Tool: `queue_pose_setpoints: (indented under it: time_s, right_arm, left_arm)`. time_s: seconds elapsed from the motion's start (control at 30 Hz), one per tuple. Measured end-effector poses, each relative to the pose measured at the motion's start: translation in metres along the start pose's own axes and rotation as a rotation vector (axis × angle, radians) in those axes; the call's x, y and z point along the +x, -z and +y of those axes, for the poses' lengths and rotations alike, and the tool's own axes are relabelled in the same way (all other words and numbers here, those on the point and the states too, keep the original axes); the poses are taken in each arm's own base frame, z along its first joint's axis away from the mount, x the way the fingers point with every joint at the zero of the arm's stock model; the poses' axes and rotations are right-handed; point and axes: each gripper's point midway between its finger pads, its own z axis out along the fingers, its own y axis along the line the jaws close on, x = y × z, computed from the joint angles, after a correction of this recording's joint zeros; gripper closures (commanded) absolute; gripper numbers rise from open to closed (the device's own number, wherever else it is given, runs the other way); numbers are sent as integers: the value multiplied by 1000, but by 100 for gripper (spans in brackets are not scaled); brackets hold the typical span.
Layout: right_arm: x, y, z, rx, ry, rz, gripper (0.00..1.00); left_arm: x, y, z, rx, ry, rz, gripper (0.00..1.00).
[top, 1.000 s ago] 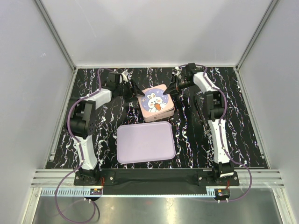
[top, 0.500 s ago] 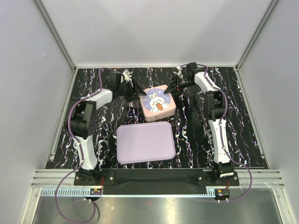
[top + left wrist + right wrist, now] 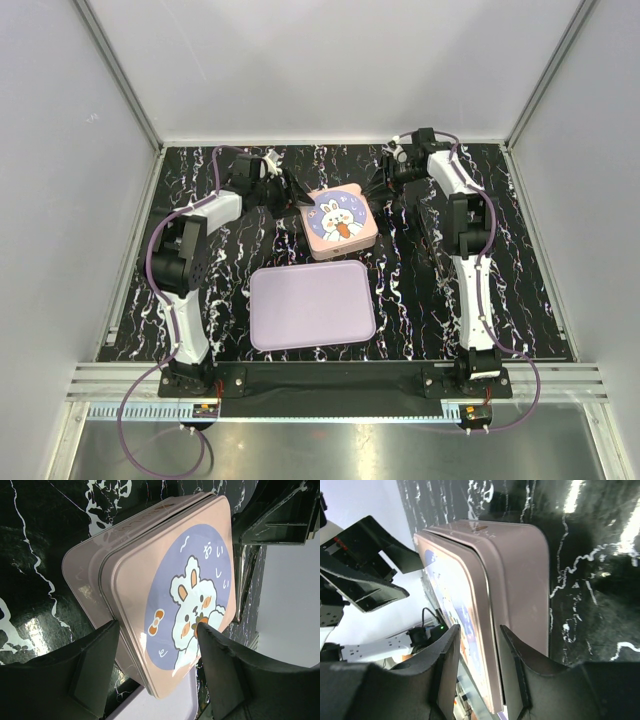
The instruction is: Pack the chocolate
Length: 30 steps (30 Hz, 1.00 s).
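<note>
No chocolate shows in any view. The pink square tin (image 3: pixel 340 220) with a rabbit on its lid (image 3: pixel 195 590) lies shut on the black marbled table. My left gripper (image 3: pixel 298 197) is at the tin's left corner. Its fingers are spread wide to either side of that corner (image 3: pixel 157 630), open. My right gripper (image 3: pixel 381 185) is at the tin's right side, open. The lid's rim (image 3: pixel 487 645) runs between its fingers with a gap showing. The lilac tray (image 3: pixel 312 305) lies in front of the tin with nothing on it.
White walls close in the table on the left, back and right. Both arms reach toward the back, one on each side of the tin. Purple cables loop along each arm.
My right gripper has widened its jaws and drawn back a little to the right of the tin. The left gripper has kept its place.
</note>
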Motion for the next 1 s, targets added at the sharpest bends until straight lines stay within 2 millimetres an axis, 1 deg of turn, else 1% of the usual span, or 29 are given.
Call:
queue_pose_setpoints:
  time_s: [0.2,0.33,0.5,0.63,0.8,0.93,1.0]
  right_arm:
    - [-2,3,-5,58,7,-26,56]
    - [-1,9,0,76,18,-39,55]
    - [-2,14,3,97,49,-61,53]
    - [-3,19,-1,153,56,-82,53]
    - [-1,33,-5,264,49,-133,54]
    - [1,51,6,325,58,-188,56]
    - [6,60,14,343,57,-211,58]
  left_arm:
    - [0,-1,1,-1,2,2,32]
    - [1,-3,2,0,7,5,32]
    - [5,-7,9,-11,19,21,32]
    - [6,-9,11,-17,23,26,32]
    - [5,-7,11,-29,20,29,30]
    - [3,-6,11,-45,11,28,29]
    - [0,-5,11,-52,4,24,29]
